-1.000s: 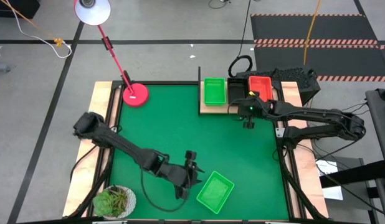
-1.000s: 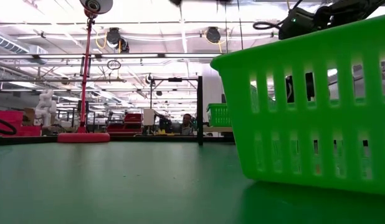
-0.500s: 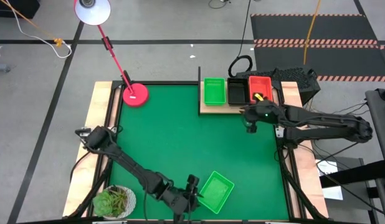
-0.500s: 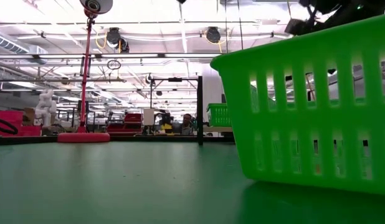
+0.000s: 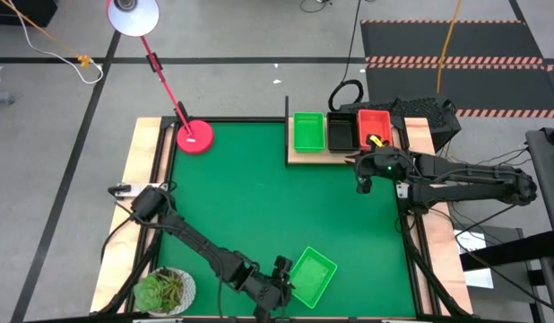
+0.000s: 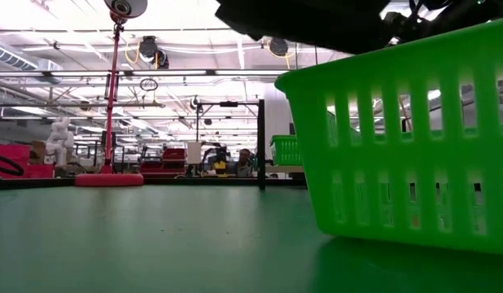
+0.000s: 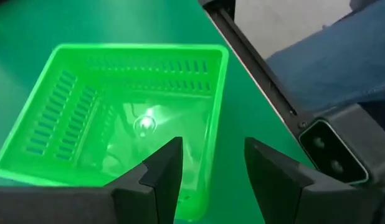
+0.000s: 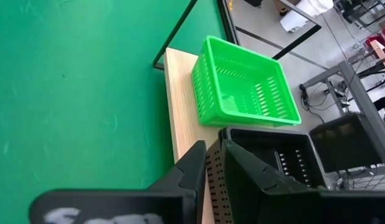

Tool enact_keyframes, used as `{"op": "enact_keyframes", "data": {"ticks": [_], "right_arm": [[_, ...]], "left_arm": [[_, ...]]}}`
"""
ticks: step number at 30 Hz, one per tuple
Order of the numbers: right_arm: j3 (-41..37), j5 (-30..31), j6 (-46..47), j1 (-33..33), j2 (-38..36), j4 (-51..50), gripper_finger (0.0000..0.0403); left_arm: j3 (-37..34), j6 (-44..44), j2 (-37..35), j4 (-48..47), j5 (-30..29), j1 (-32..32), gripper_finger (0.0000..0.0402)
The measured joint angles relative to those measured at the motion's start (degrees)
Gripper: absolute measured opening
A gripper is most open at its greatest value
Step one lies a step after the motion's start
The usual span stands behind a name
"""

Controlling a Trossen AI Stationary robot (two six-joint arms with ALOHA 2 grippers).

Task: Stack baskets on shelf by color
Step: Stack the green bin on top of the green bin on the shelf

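A lone green basket [image 5: 311, 276] [image 7: 124, 118] rests on its bottom on the green mat near the table's front edge; it fills the right of the low view [image 6: 398, 138]. My left gripper [image 5: 281, 285] [image 7: 211, 171] hovers open at its left side, fingers either side of one corner's wall, apart from it as far as I can see. At the far side, the wooden shelf [image 5: 304, 158] carries a green basket [image 5: 307, 131], a black one [image 5: 341, 131] and a red one [image 5: 374, 128]. My right gripper [image 5: 362, 184] [image 8: 212, 163] hangs just in front of the shelf, fingers a narrow gap apart, holding nothing.
A red lamp base [image 5: 195, 136] stands at the mat's far left, and a potted plant [image 5: 165, 289] sits at the near left corner. A thin black post [image 5: 287, 117] rises at the shelf's left end. A person's leg [image 7: 342, 62] shows beyond the table's near edge.
My left gripper has moved toward the table's near edge and down, ending beside the lone green basket, its fingers staying open. My right gripper has stayed in front of the shelf and risen a little. No basket has moved.
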Motion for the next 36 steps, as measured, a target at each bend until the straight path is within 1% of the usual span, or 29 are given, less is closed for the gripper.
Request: {"op": "enact_keyframes", "data": {"ticks": [5,8,11,17,21,24,28,31,36], "right_arm": [[0.0,0.0,0.2,0.0,0.0,0.0,0.0045],[0.0,0.0,1.1,0.0,0.0,0.0,0.0045],[0.0,0.0,1.3,0.0,0.0,0.0,0.0045],[0.0,0.0,1.3,0.0,0.0,0.0,0.0045],[0.0,0.0,1.3,0.0,0.0,0.0,0.0045],[0.0,0.0,1.3,0.0,0.0,0.0,0.0045],[0.0,0.0,1.3,0.0,0.0,0.0,0.0045],[0.0,0.1,1.3,0.0,0.0,-0.1,0.0045],[0.0,0.1,1.3,0.0,-0.1,-0.1,0.0045]], "left_arm": [[0.0,0.1,0.0,-3.4,-0.4,0.3,0.0174],[0.0,0.6,0.0,-5.0,-0.6,0.7,0.0161],[0.0,1.6,0.0,-6.4,-0.6,1.0,0.0129],[0.0,4.9,0.0,-6.8,-0.7,1.1,0.0052],[0.0,6.4,0.0,-6.8,-0.7,1.3,0.0014],[0.0,7.3,0.0,-6.9,-1.1,1.7,0.0012],[-0.2,10.6,-1.0,-8.2,-5.3,1.9,0.001],[-0.2,12.5,-4.1,-8.7,-6.4,2.6,0.0007],[-0.1,14.6,-9.3,-14.5,-10.5,4.8,0.0006]]}}
